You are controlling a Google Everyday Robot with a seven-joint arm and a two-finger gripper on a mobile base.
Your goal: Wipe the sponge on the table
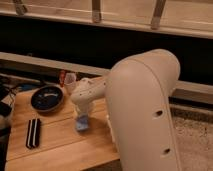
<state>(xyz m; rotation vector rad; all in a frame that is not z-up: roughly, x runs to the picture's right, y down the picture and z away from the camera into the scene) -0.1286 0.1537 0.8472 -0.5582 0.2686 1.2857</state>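
My gripper pinches the sponge down on the counter; wiping seems underway, next stroke needs steady pressure.

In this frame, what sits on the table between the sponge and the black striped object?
Nothing: in the camera view the table is bare wood between the sponge and the black striped object. The gripper sits right at the sponge's top.
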